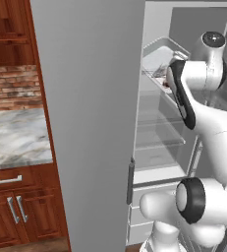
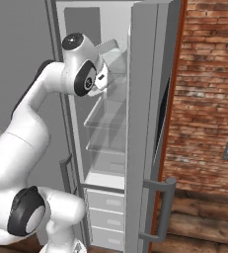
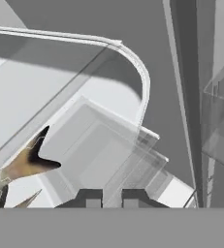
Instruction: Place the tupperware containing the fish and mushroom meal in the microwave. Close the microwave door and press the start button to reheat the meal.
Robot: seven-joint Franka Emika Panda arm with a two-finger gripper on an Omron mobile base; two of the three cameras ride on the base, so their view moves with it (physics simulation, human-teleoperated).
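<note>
Inside the fridge [image 1: 184, 147], the tupperware [image 3: 91, 140] (tilted, apparently) lies lengthwise toward gripper [image 3: 112, 197].

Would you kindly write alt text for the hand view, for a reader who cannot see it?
The gripper, fingertips nearly together, is at the near rim of the translucent tupperware inside the open fridge. A brown and pale piece of the meal lies at the container's left.

Likely a home kitchen: open fridge [image 1: 90, 123] (glass shelves), marble counter [image 1: 16, 138], wooden cabinets [image 1: 16, 206].
</note>
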